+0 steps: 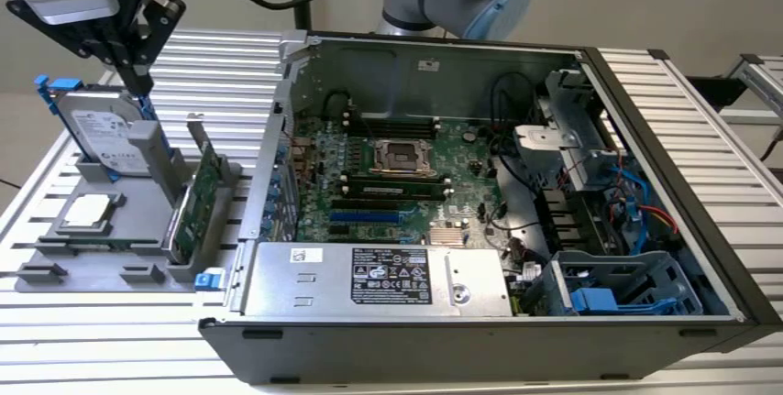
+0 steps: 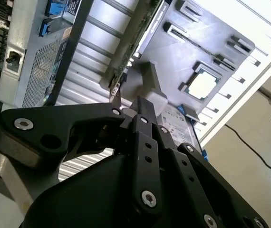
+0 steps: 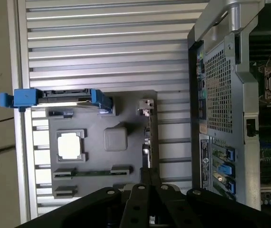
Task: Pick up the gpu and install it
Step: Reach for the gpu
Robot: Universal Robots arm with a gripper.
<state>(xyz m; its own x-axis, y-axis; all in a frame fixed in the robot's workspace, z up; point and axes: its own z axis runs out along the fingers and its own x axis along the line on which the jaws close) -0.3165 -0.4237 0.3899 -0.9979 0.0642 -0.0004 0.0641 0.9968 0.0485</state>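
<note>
The gpu [image 1: 196, 195] stands on edge in a slot of the grey holder tray [image 1: 86, 253], green board showing, silver bracket [image 1: 196, 134] at its far end. Both wrist views show it edge-on as a thin strip, the gpu [image 3: 148, 137] and the gpu [image 2: 138, 42]. My gripper [image 1: 137, 76] hangs above the tray, to one side of the hard drive, higher than the gpu and toward the exterior view's left of it. Its black fingers [image 3: 150, 176] are shut together with nothing between them, and the fingertips [image 2: 142, 108] touch nothing.
A silver hard drive in a blue frame [image 1: 108, 134] stands upright in the tray, and a square CPU chip [image 1: 92, 212] lies flat beside it. The open computer case [image 1: 490, 184] with its motherboard sits at the exterior view's right, its metal wall close to the tray.
</note>
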